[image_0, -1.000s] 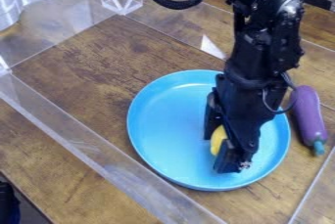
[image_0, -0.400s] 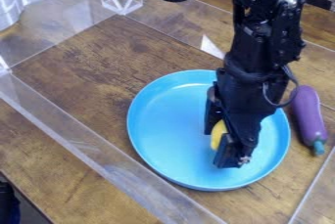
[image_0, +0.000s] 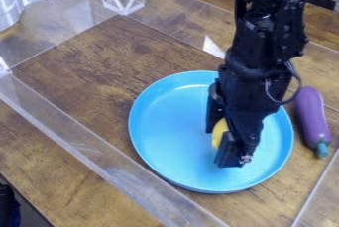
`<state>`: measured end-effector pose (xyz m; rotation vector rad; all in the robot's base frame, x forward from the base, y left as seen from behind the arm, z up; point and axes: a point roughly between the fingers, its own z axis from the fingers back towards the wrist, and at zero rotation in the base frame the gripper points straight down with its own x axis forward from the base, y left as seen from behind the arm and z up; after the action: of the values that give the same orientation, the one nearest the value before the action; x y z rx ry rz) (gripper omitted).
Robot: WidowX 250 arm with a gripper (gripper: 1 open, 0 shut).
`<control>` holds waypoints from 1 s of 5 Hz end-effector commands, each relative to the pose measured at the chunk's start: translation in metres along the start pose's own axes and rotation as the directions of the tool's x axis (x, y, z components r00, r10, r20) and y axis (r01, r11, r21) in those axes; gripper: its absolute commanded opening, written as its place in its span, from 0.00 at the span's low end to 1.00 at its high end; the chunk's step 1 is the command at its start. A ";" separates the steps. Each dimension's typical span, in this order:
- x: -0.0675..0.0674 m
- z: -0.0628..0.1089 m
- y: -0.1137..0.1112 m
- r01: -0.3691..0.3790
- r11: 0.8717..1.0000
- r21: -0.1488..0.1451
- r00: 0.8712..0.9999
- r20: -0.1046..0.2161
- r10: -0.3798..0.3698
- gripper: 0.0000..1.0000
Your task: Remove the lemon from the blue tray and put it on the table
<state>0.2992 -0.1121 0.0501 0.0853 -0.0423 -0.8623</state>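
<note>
The black gripper (image_0: 228, 144) points straight down inside the blue tray (image_0: 169, 122), its fingers clamped on the lemon (image_0: 219, 135); only a sliver of the yellow fruit shows at the gripper's left side, low over the right part of the tray; the tray lies on the dark wood tabletop (image_0: 93, 72), clear acrylic walls (image_0: 79, 132) edging it; a purple eggplant (image_0: 312, 118) lies just right of the tray.

Most of the lemon (image_0: 219, 138) behind the claw (image_0: 233, 152), only a yellow sliver visible.
</note>
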 end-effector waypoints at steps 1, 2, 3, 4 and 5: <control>-0.002 0.028 0.015 -0.033 0.999 0.043 0.997 0.068 0.030 0.00; -0.004 0.031 0.016 -0.028 0.999 0.046 0.998 0.066 0.025 0.00; -0.006 0.034 0.018 -0.024 0.998 0.051 0.998 0.062 0.021 0.00; -0.008 0.036 0.020 -0.022 0.998 0.055 0.998 0.060 0.018 0.00; -0.010 0.037 0.022 -0.017 0.998 0.057 0.998 0.058 0.014 0.00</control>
<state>0.3005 -0.0964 0.0641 0.1030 -0.0413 -0.8665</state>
